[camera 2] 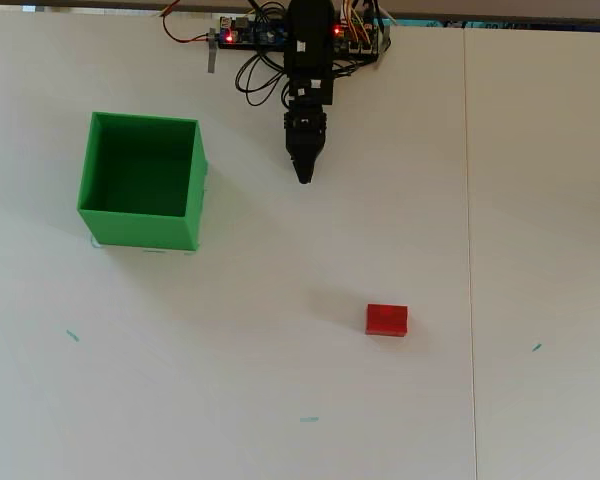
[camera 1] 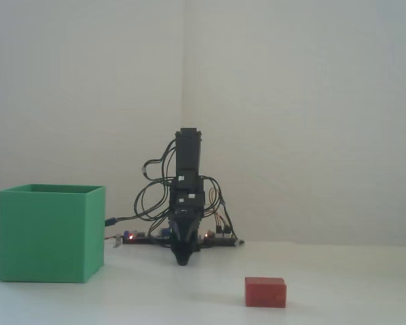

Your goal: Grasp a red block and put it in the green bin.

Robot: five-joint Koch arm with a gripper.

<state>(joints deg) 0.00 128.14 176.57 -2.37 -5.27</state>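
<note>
In the overhead view, the small matte red rectangular block (camera 2: 387, 319) lies alone, well right of the large green thin-walled cube bin (camera 2: 193, 190); the black fingers (camera 2: 304, 177) taper together, holding nothing.

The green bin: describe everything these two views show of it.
The green bin is a bright green, cube-shaped open-topped box with thin plain walls that look like matte plastic. It stands upright on the white table; the overhead view shows its inside empty. In both views it sits left of the arm. Nothing touches it but the table: the end effector points at the table to its right, and the red block lies well apart.
</note>
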